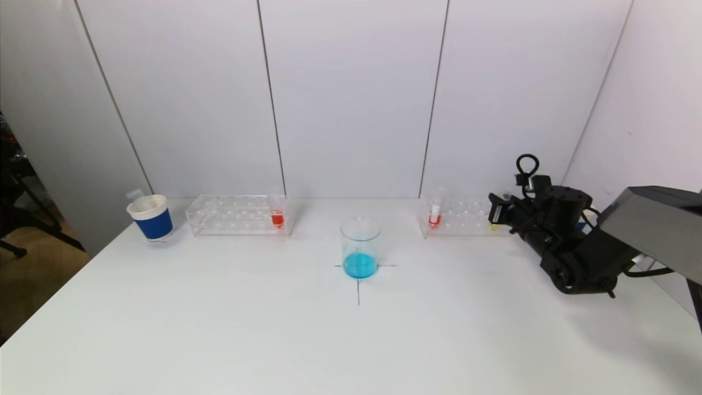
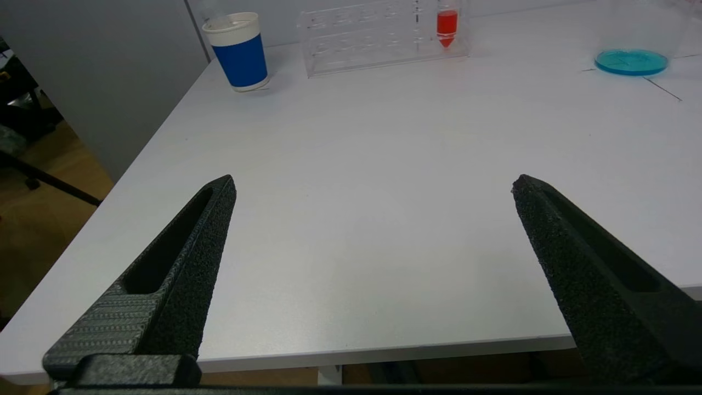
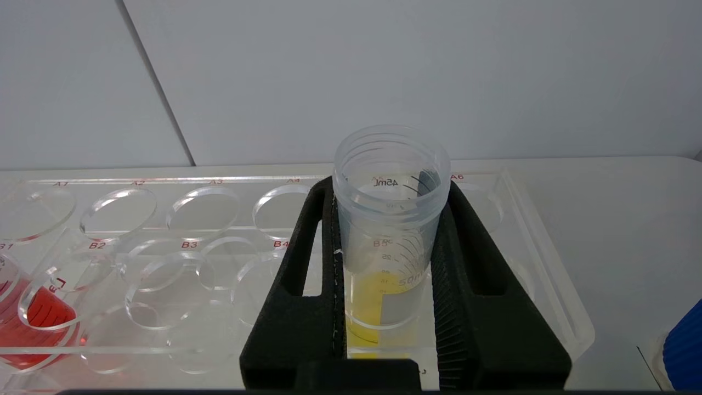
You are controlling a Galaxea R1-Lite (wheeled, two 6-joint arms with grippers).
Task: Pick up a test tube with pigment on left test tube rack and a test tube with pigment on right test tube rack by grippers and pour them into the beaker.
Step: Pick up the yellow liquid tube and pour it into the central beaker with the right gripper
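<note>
My right gripper (image 3: 390, 219) is closed around a clear test tube (image 3: 390, 181) with yellow pigment in its bottom. One finger (image 3: 307, 274) presses on either side of the tube's wall, below its open threaded mouth. The tube stands upright in a hole near the outer end of the right test tube rack (image 3: 537, 258), a clear block with rows of round holes. Farther along the same rack, at its inner end, a second tube with red pigment (image 3: 33, 312) sits in its hole. From my head I see that arm reaching across the right side of the table (image 1: 219, 340) to this rack (image 1: 466, 216), with the red tube (image 1: 435, 214) standing at the end nearest the centre.

My left gripper (image 2: 373, 184) hangs above the near left edge of the table, its two dark fingers (image 2: 181, 263) spread wide with nothing between them. It is out of sight from my head.

Beyond it, near the middle of the table, the beaker (image 1: 360, 248) stands on a black cross mark with blue liquid in its bottom. Farther back on the left lies the left test tube rack (image 1: 236, 215), holding one tube of red pigment (image 1: 277, 214) at its end nearest the beaker. A blue-and-white paper cup (image 1: 151, 218) stands just beside that rack's outer end.
</note>
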